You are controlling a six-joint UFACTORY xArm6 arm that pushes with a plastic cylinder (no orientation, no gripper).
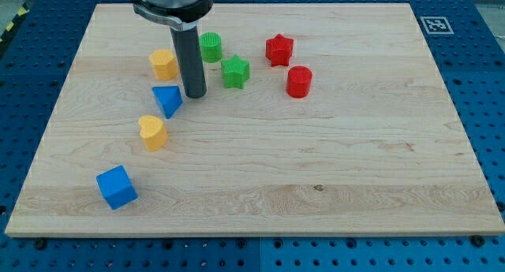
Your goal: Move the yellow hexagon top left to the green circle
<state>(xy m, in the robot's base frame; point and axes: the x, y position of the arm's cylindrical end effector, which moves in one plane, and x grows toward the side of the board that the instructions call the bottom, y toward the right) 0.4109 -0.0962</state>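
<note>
my tip (pixel 195 95) sits just right of the yellow hexagon (pixel 163 64).

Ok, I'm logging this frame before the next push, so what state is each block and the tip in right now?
my tip: down on the board, right of the blue triangle, apart from it
yellow hexagon: flat, left of the rod, not yet top left of the green circle
green circle: upright, right of the rod
green star: flat, free
blue triangle: flat
yellow heart: flat
blue cube: flat, alone
red star: flat
red cylinder: upright
</note>
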